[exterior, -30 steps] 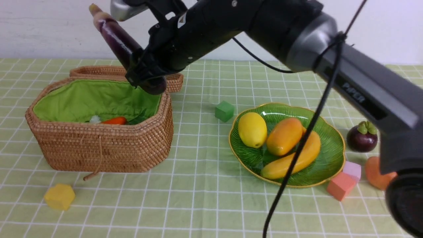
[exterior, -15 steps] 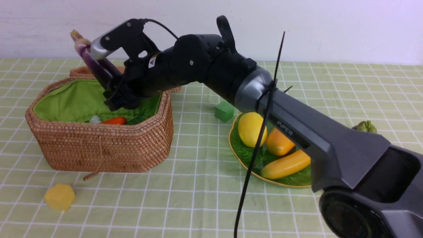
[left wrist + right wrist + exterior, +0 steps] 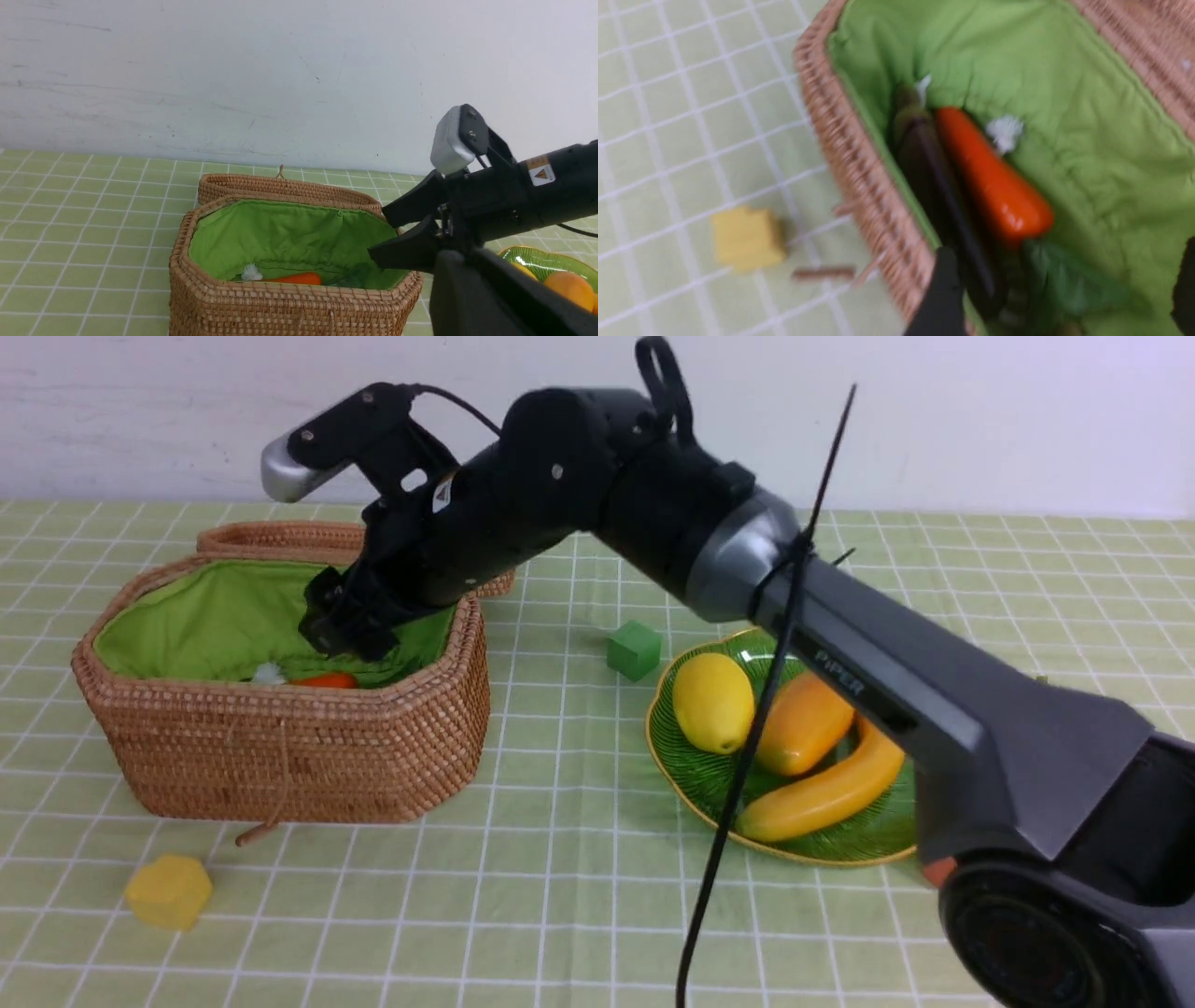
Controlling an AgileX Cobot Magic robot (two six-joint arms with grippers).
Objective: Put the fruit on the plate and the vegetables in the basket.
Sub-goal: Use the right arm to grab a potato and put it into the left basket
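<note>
The right gripper [image 3: 341,630] hangs over the right end of the open wicker basket [image 3: 280,756], jaws spread wide and holding nothing. Below it the eggplant [image 3: 943,196] lies along the basket's near wall, just beside the carrot [image 3: 994,186]. The left gripper, out of view, is pressed together. A strip of checked cloth [image 3: 560,784], with a green block [image 3: 634,650] toward its far end, separates the basket from the plate [image 3: 702,777], where the lemon [image 3: 713,702], mango [image 3: 803,721] and banana [image 3: 826,793] lie inside the gold rim.

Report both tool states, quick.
Left tool: closed, holding nothing.
Right tool: open over the basket, empty; eggplant lies inside.
</note>
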